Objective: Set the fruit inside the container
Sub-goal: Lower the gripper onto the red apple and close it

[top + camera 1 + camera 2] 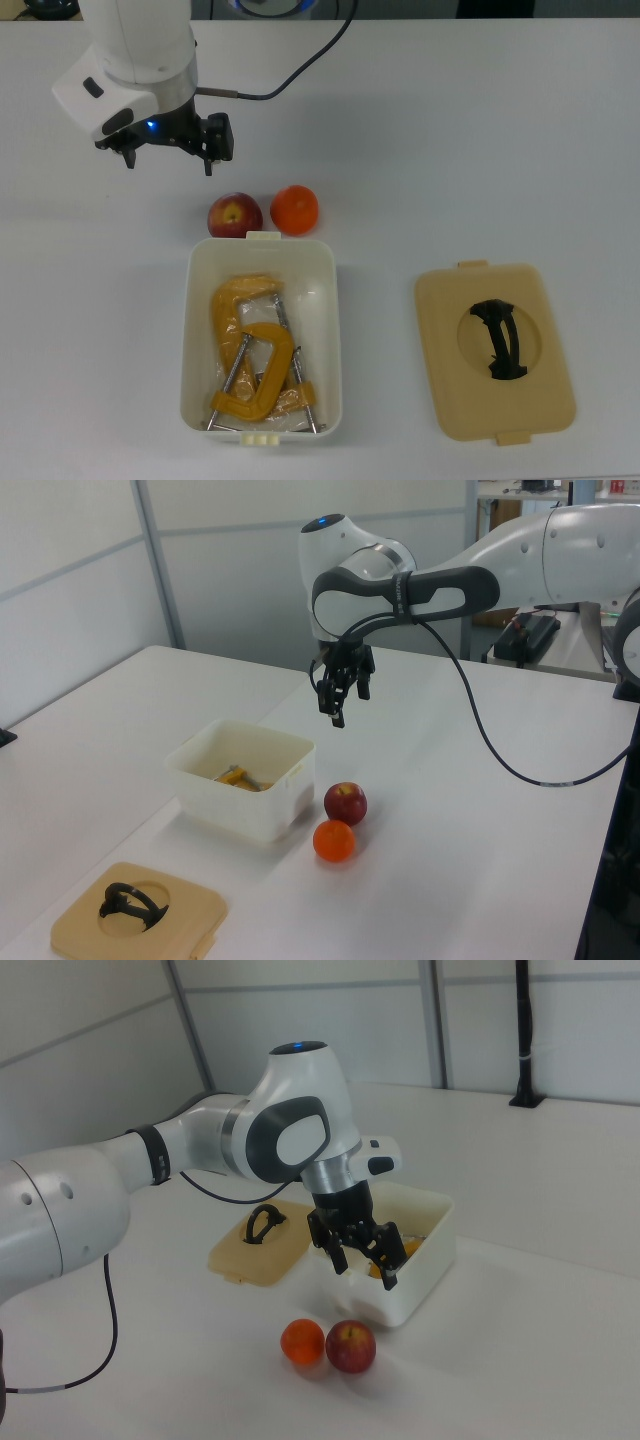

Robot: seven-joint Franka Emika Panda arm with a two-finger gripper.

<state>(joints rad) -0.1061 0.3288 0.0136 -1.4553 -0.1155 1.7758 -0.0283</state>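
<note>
While the gripper point(168, 152) hung in the air above the white table point(480, 150), it held nothing; its black fingers point(338, 695) pointed down and stood wide apart. In the top view it sat above and to the left of the fruit, clear of both pieces.

The red apple point(234, 214) and the orange fruit point(295, 210) lay side by side on the table, close together and possibly touching, just outside one short end of the white tub point(330, 300). In the top view the apple was on the left and the orange fruit on the right; in the right view the order was reversed. Neither fruit was inside the tub.

The tub stood upright and open. Inside it lay yellow clamps point(250, 350) with metal screws, heaped together on the bottom. A small cream tab showed at each short end of the tub.

The tan lid point(495, 350) lay flat on the table at the top view's right, well apart from the tub, with its black handle point(500, 340) set in a round recess.
</note>
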